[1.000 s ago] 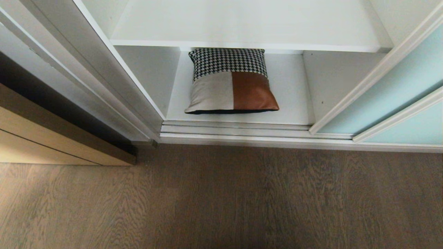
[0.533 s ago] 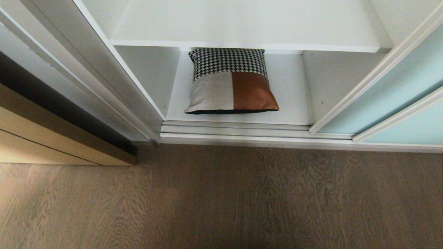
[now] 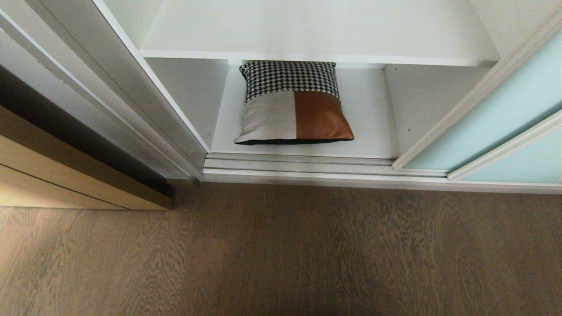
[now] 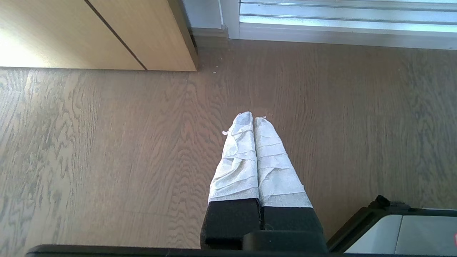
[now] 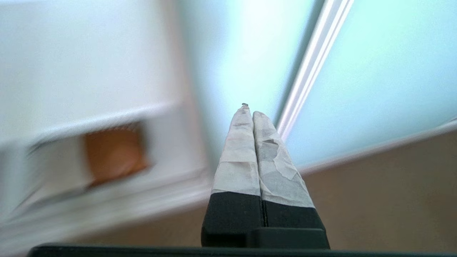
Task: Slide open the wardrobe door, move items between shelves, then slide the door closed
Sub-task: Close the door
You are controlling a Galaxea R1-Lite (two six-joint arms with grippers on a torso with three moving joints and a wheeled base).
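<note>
The square cushion (image 3: pixel 293 104), houndstooth strip at the back with beige and rust-brown patches in front, lies flat on the lowest white shelf (image 3: pixel 373 127). A second white shelf (image 3: pixel 307 30) spans above it. The sliding wardrobe door (image 3: pixel 496 123), pale blue-green glass in a silver-white frame, stands slid aside at the right, leaving the bay open. Neither arm shows in the head view. My right gripper (image 5: pixel 251 111) is shut and empty, raised and pointing at the door's glass (image 5: pixel 375 71), with the cushion (image 5: pixel 114 153) blurred off to one side. My left gripper (image 4: pixel 252 117) is shut and empty, hanging over the floor.
Grey-brown wood-grain floor (image 3: pixel 281 250) stretches in front of the wardrobe's metal floor track (image 3: pixel 307 169). A tan wood-grain door (image 3: pixel 66 175) stands at the left, beside the wardrobe's white side panel (image 3: pixel 131 96). A corner of the robot's base (image 4: pixel 403 228) shows in the left wrist view.
</note>
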